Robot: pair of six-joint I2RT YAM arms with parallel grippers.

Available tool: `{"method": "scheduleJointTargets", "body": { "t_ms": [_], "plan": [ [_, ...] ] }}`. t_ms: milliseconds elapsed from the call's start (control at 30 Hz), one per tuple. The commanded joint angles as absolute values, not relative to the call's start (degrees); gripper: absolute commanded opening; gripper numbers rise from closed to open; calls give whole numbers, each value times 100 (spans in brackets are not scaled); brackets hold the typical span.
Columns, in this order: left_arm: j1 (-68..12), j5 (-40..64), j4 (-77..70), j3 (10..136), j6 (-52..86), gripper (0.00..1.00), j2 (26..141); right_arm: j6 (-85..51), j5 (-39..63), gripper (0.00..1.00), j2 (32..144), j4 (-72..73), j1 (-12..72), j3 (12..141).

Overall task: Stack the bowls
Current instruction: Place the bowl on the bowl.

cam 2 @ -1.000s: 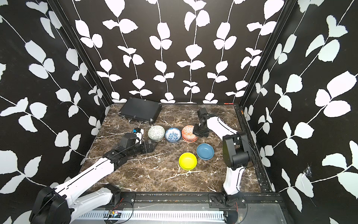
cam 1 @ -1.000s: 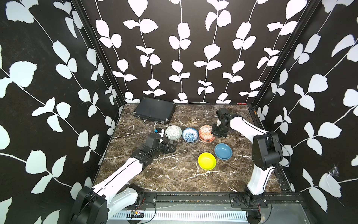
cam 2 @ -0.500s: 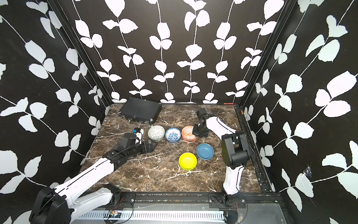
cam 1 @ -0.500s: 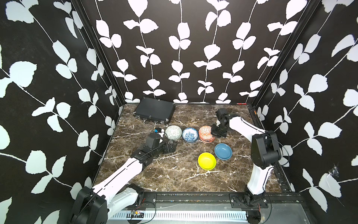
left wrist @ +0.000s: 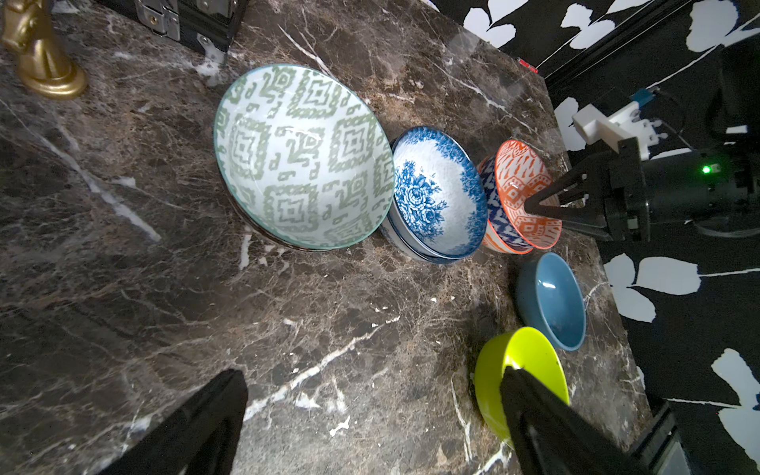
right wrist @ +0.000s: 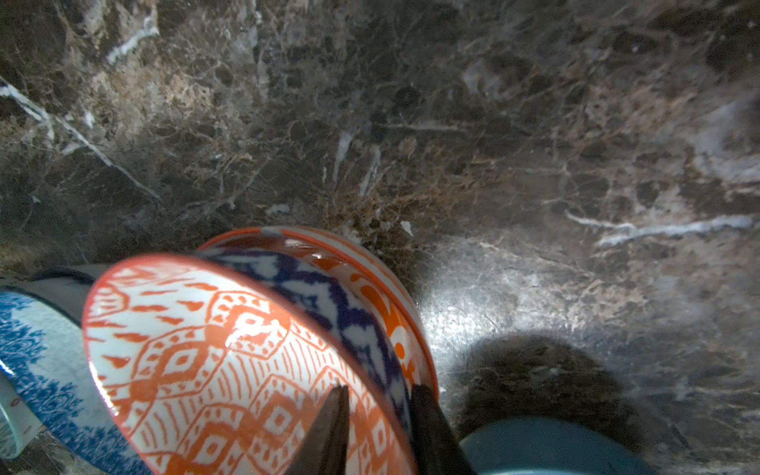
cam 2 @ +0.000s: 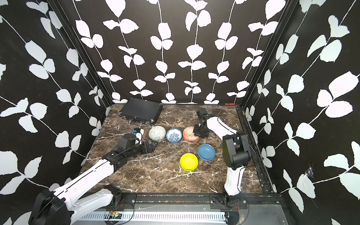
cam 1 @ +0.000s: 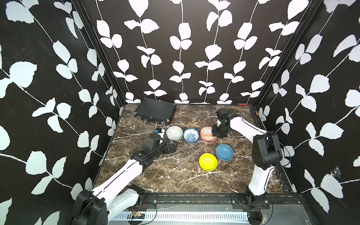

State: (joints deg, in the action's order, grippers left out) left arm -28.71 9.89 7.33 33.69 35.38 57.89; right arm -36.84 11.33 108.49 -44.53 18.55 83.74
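Three pairs of nested bowls stand in a row: pale green-patterned (cam 1: 174, 132), blue-floral (cam 1: 191, 134) and orange-patterned (cam 1: 208, 133). The top orange bowl (right wrist: 230, 353) lies tilted in the lower orange bowl (right wrist: 370, 288). My right gripper (right wrist: 379, 388) straddles its rim, one finger inside and one outside, with the jaws parted and a gap showing on the inner side. A plain blue bowl (cam 1: 224, 152) and a plain yellow bowl (cam 1: 208, 161) sit nearer the front. My left gripper (left wrist: 372, 372) is held above the table, wide open and empty, in front of the pale bowl (left wrist: 302, 158).
A flat black case (cam 1: 155, 111) lies at the back left corner. A small gold horse figure (left wrist: 39, 53) stands near the case. Patterned walls close three sides of the marble table (cam 1: 175, 175), and a black rail (cam 1: 194, 196) runs along its front edge.
My right gripper's jaws have parted from the top orange bowl's rim, which now rests in the lower orange bowl. The left arm has not moved.
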Motion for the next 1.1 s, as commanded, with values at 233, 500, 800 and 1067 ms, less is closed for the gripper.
{"method": "scheduleJointTargets", "body": {
  "t_ms": [233, 500, 800, 1067],
  "plan": [
    [-2822, 993, 624, 3243, 3546, 99, 5616, -3673, 949, 42, 10581, -4781, 1872, 8512],
    [-2821, 985, 624, 3236, 3551, 99, 5599, -3691, 988, 47, 10556, -4872, 1872, 8619],
    [-2821, 984, 624, 3226, 3559, 99, 5574, -3683, 804, 43, 10424, -5018, 1872, 8564],
    [-2813, 978, 633, 3217, 3560, 99, 5555, -3670, 782, 27, 10589, -4997, 1855, 8547]
  ]
}}
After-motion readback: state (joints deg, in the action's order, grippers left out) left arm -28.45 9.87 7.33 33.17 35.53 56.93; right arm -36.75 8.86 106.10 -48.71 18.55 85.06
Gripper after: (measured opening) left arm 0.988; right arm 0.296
